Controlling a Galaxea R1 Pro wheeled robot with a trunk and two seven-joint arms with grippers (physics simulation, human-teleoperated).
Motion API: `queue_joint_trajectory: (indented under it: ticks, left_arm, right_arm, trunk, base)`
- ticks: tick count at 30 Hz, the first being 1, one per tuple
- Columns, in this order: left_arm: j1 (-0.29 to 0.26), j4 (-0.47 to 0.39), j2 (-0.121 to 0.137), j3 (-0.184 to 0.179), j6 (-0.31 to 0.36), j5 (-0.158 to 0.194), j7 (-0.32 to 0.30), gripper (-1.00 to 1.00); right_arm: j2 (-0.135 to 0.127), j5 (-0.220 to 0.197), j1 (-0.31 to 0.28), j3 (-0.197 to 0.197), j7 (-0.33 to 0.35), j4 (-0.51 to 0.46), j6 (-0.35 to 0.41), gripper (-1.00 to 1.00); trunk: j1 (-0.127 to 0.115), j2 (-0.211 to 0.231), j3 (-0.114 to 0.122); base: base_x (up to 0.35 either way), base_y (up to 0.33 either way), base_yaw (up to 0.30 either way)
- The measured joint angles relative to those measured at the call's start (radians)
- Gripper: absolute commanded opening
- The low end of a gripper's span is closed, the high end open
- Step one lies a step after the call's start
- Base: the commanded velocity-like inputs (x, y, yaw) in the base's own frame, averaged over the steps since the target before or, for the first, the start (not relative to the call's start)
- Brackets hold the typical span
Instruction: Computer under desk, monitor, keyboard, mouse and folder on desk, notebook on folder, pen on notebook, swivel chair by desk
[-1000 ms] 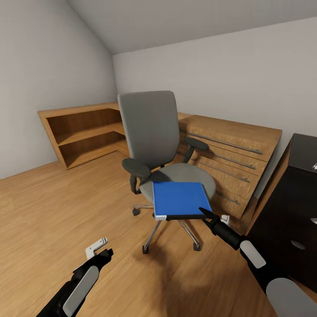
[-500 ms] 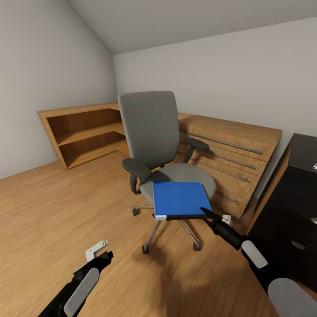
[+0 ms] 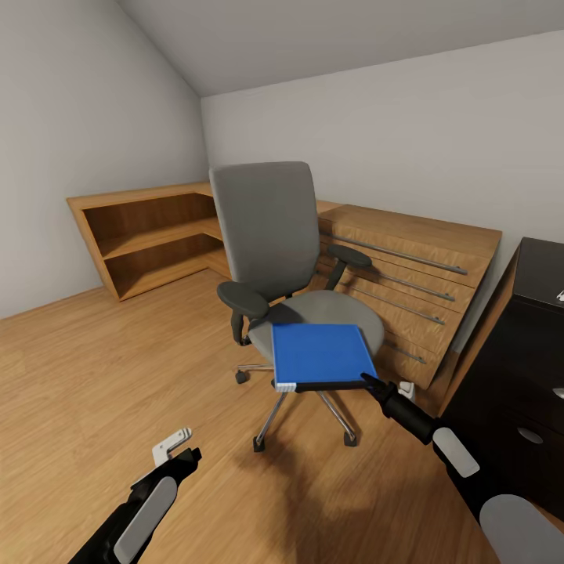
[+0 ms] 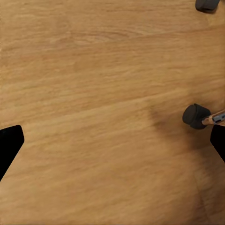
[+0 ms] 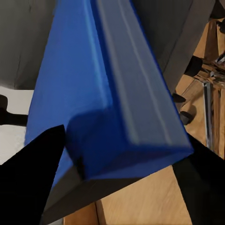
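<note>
While folder (image 3: 321,354) lies on chair (image 3: 270,235):
Right gripper (image 3: 366,381): fingers straddle its near corner, grip unclear.
Left gripper (image 3: 178,443): spread wide over floor (image 3: 94,368).

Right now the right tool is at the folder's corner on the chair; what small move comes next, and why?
Probably close the right tool on the folder. In the right wrist view its two fingers already straddle the folder's near corner, and it lies flat on the swivel chair seat, unlifted. Grip before lifting toward the desk.
</note>
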Motion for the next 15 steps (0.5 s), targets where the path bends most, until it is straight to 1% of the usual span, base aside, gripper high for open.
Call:
queue_joint_trajectory:
  ticks: [15]
  left_arm:
    - [0.0,0.0,-0.001,0.0,0.0,0.001,0.0,1.0]
  right_arm:
    - [0.0,0.002,0.0,0.002,0.0,0.0,-0.001,-1.0]
  trunk:
    - [0.0,0.0,0.0]
  base:
    - [0.0,0.0,0.0]
